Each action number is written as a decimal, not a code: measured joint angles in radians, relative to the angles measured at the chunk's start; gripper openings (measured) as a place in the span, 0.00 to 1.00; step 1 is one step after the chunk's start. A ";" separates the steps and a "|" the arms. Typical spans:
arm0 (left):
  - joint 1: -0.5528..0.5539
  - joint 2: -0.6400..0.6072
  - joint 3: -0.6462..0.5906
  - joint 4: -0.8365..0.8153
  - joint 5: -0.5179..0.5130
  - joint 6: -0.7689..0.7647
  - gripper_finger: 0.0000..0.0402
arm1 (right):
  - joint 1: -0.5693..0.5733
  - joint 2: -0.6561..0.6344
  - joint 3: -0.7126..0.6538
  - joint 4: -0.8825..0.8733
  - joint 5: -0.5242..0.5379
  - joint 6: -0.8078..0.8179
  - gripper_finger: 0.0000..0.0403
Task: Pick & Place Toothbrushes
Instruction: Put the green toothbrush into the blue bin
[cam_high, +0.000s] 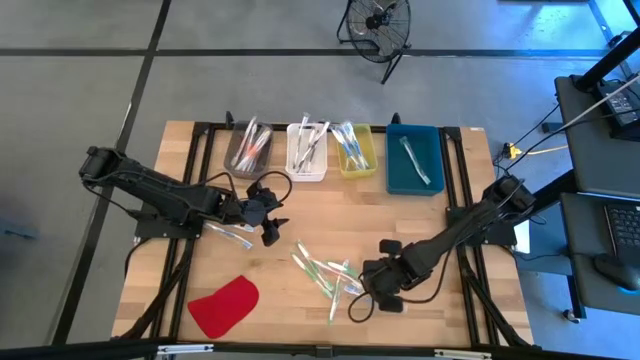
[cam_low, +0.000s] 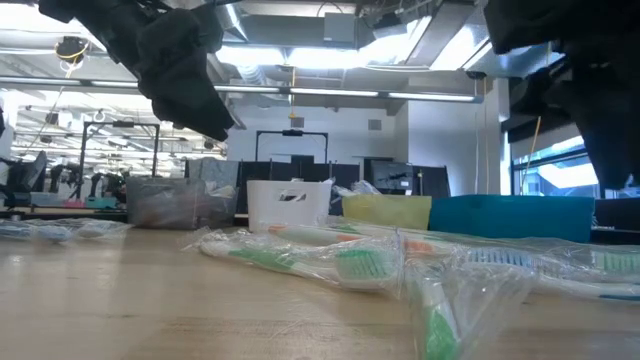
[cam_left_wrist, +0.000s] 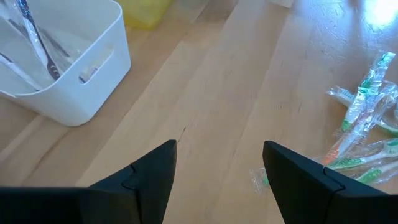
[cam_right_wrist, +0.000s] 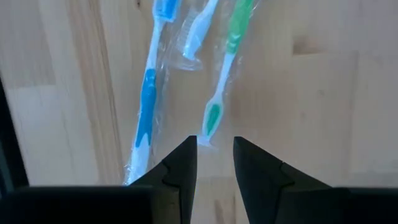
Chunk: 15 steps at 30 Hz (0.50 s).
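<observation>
Several wrapped toothbrushes (cam_high: 325, 272) lie flat in a loose pile on the wooden table, near its front middle. My right gripper (cam_high: 368, 288) points down just right of the pile. Its fingers (cam_right_wrist: 215, 152) stand narrowly open above one end of a green toothbrush (cam_right_wrist: 219, 93), with nothing between them. A blue toothbrush (cam_right_wrist: 148, 93) lies beside the green one. My left gripper (cam_high: 270, 230) waits partly open (cam_left_wrist: 217, 168) left of the pile, above bare wood. Two more toothbrushes lie by it.
A row of bins stands along the far edge, each holding toothbrushes: a grey one (cam_high: 250, 150), a white one (cam_high: 307, 150), a yellow one (cam_high: 356, 150) and a teal one (cam_high: 415, 158). A flat red piece (cam_high: 225, 305) lies at the near left.
</observation>
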 joint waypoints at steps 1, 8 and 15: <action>0.000 0.000 0.000 0.000 0.000 0.000 0.58 | 0.004 0.007 0.000 0.008 -0.002 0.002 0.27; 0.000 0.000 0.000 0.000 0.000 0.000 0.59 | 0.025 0.044 0.000 0.061 0.035 0.016 0.33; 0.000 0.000 0.000 0.000 0.000 0.000 0.59 | 0.026 0.099 0.000 0.084 0.045 0.055 0.44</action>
